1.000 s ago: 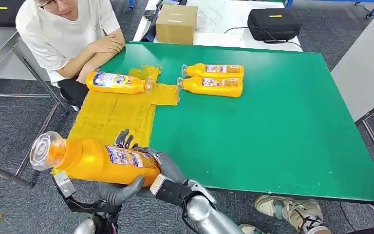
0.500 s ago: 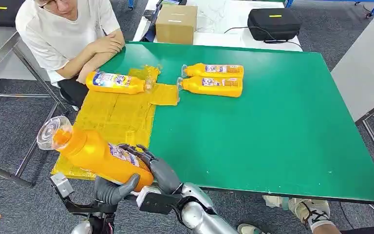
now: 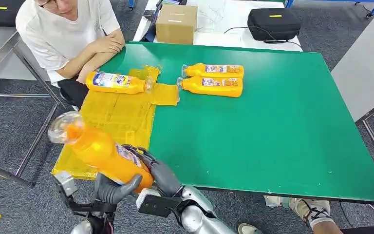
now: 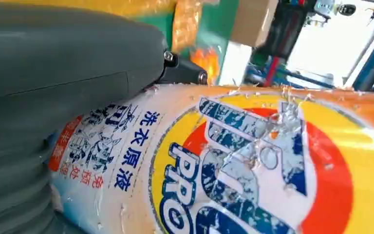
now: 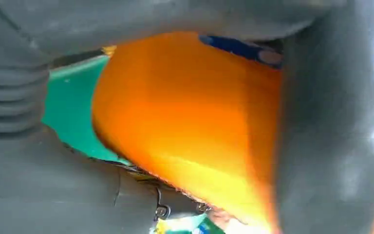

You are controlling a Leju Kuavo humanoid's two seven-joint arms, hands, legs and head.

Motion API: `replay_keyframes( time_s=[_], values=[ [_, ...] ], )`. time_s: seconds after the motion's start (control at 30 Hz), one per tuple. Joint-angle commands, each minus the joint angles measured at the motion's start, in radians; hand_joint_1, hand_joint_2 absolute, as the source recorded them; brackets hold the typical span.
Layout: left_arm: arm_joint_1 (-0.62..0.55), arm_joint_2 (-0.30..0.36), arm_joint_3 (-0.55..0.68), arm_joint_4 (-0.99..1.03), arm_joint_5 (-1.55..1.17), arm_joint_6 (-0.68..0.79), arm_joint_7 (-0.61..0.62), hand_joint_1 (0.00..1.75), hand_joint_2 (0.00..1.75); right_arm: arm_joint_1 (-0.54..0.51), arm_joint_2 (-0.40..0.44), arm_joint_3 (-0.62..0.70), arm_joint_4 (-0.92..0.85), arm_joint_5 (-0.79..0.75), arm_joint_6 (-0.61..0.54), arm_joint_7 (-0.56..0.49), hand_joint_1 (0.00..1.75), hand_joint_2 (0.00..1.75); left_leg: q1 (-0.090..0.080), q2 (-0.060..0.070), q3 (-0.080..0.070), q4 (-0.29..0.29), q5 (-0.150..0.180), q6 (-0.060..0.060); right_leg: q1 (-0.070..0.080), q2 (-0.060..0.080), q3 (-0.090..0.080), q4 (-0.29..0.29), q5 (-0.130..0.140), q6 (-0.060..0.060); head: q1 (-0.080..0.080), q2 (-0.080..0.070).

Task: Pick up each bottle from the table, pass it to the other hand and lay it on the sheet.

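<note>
Both hands hold one orange bottle (image 3: pixel 102 157) off the table's near left corner, tilted, its clear cap (image 3: pixel 64 127) pointing up and to the left. My left hand (image 3: pixel 113 189) grips it from below near the base; my right hand (image 3: pixel 152 168) wraps it from the table side. The label (image 4: pixel 253 165) lies against my left hand (image 4: pixel 53 63). In the right wrist view the orange body (image 5: pixel 185 122) sits inside my right hand (image 5: pixel 331 136). A yellow sheet (image 3: pixel 112 114) covers the table's left part, with one bottle (image 3: pixel 117 82) lying on it. Two more bottles (image 3: pixel 213 70) (image 3: pixel 210 86) lie side by side on the green table (image 3: pixel 272 126).
A person (image 3: pixel 68 34) in a white shirt sits at the far left corner, arms folded on the table edge. Behind the table stand a cardboard box (image 3: pixel 176 23) and a black case (image 3: pixel 273 23). Someone's shoes (image 3: pixel 302 209) show under the near edge.
The held bottle has tipped more upright, its cap swinging up and to the right. My right arm has stayed nearly in place. The bottles on the table have not moved.
</note>
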Motion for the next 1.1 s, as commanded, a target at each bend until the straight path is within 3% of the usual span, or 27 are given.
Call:
replay_keyframes(
  time_s=[0.03, 0.33, 0.47, 0.57, 0.63, 0.8, 0.87, 1.1],
  values=[
    [-0.217, 0.095, 0.083, 0.197, -0.518, 0.258, -0.001, 1.75, 1.75, 0.020, -0.029, 0.030, -0.007, 0.016, 0.008, 0.024, 0.00, 0.00, 0.002, -0.002, 0.005, -0.002, 0.000, -0.002, 0.002, -0.002, 0.005, -0.002, -0.001, -0.003, 0.000, 0.000],
    [-0.457, 0.097, 0.204, 0.490, -0.474, 0.169, -0.005, 1.75, 1.75, -0.035, 0.009, 0.034, 0.085, -0.012, 0.013, -0.015, 0.00, 0.00, 0.002, -0.004, 0.005, -0.001, 0.001, -0.003, 0.002, -0.003, 0.006, 0.000, 0.000, -0.003, 0.000, 0.000],
    [-0.519, 0.184, 0.112, 0.633, -0.825, 0.435, 0.017, 1.75, 1.75, -0.051, 0.005, 0.055, 0.077, -0.026, 0.037, -0.029, 0.00, 0.00, 0.002, -0.002, 0.005, -0.001, 0.002, -0.003, 0.002, -0.001, 0.006, 0.000, 0.000, -0.002, 0.000, 0.000],
    [-0.523, 0.183, 0.138, 0.657, -0.830, 0.433, -0.010, 1.75, 1.75, -0.048, 0.000, 0.061, 0.061, -0.029, 0.049, -0.025, 0.00, 0.00, 0.002, 0.000, 0.006, -0.002, 0.001, -0.003, 0.002, 0.001, 0.007, 0.000, 0.000, -0.003, 0.000, 0.000],
    [-0.535, 0.228, 0.091, 0.704, -0.976, 0.505, 0.021, 1.75, 1.75, -0.052, -0.006, 0.073, 0.046, -0.036, 0.065, -0.032, 0.00, 0.00, 0.001, 0.000, 0.003, -0.001, 0.002, -0.002, 0.001, 0.000, 0.004, 0.000, 0.000, -0.002, 0.000, 0.000],
    [-0.637, 0.280, 0.127, 0.931, -1.043, 0.425, 0.069, 1.75, 1.75, -0.045, -0.020, 0.087, -0.011, -0.060, 0.096, -0.030, 0.00, 0.00, 0.002, 0.000, 0.003, -0.001, 0.002, -0.003, 0.001, 0.000, 0.003, 0.001, 0.000, -0.002, 0.000, 0.000],
    [-0.658, 0.305, 0.071, 0.957, -1.165, 0.411, 0.135, 1.75, 1.75, -0.041, -0.025, 0.089, -0.021, -0.065, 0.112, -0.026, 0.00, 0.00, 0.002, 0.000, 0.002, 0.000, 0.002, -0.002, 0.002, 0.000, 0.002, 0.001, 0.001, -0.002, 0.000, 0.000],
    [-0.671, 0.318, 0.043, 0.947, -1.220, 0.327, 0.170, 1.75, 1.75, -0.037, -0.026, 0.089, -0.029, -0.062, 0.119, -0.026, 0.00, 0.00, 0.002, 0.000, 0.002, 0.000, 0.002, -0.003, 0.001, -0.001, 0.002, 0.001, 0.000, -0.002, 0.000, 0.000]
  ],
)
